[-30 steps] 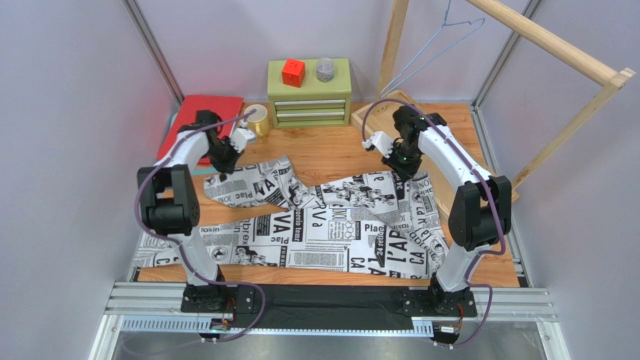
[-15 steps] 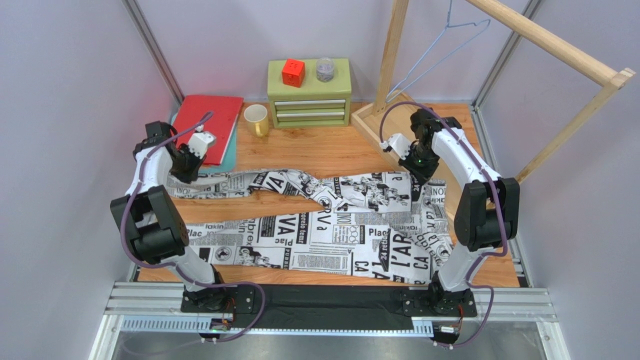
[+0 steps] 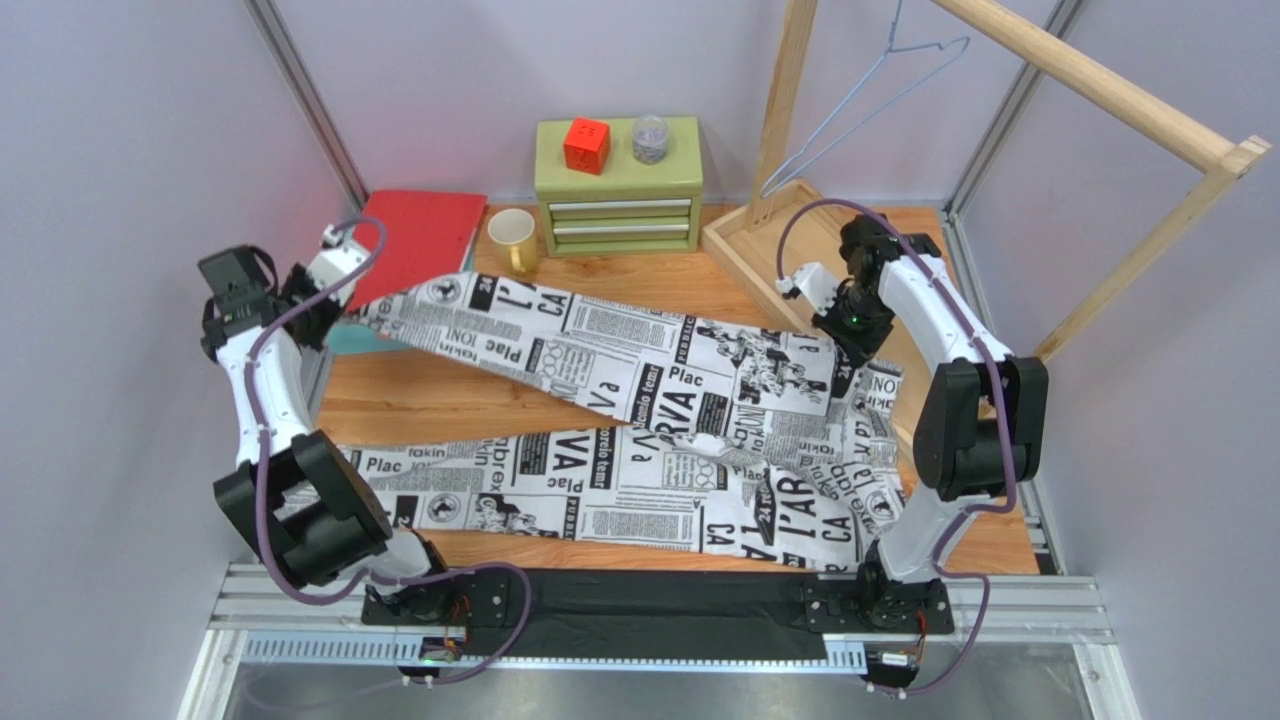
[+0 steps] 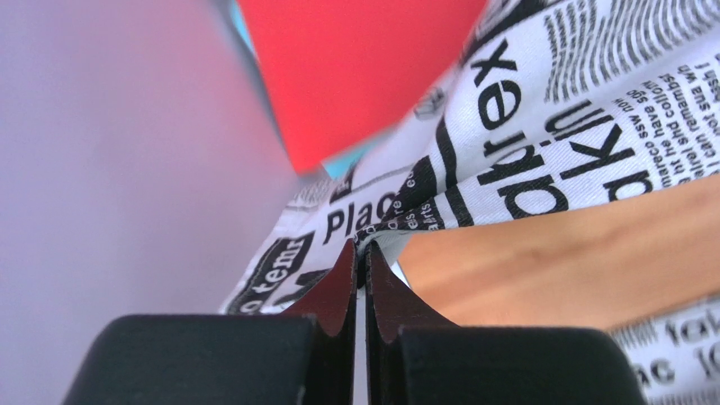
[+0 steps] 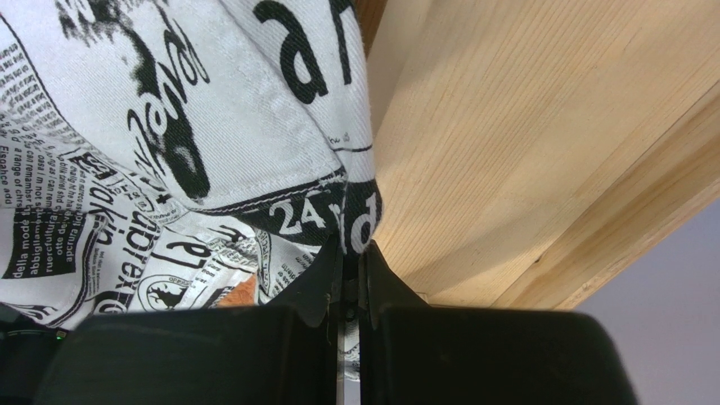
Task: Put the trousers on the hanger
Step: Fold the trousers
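The newspaper-print trousers (image 3: 631, 435) lie across the table, one leg stretched taut between both grippers. My left gripper (image 3: 343, 318) is at the far left by the red book, shut on the leg's end; the left wrist view shows the cloth (image 4: 473, 169) pinched at the fingertips. My right gripper (image 3: 851, 348) is at the right by the rack base, shut on the waist edge, with cloth (image 5: 253, 143) between the fingers. The thin blue-grey wire hanger (image 3: 879, 93) hangs from the wooden rack's bar at the back right, away from both grippers.
The light wooden rack frame (image 3: 1112, 105) stands at the back right, its base (image 3: 751, 240) on the table. A green drawer chest (image 3: 618, 183) with a red cube and a jar sits at the back, a yellow mug (image 3: 513, 237) and a red book (image 3: 424, 233) to its left.
My left gripper has swung far out to the left and back, pulling one trouser leg out straight. My right gripper has shifted slightly right, still holding the waist.
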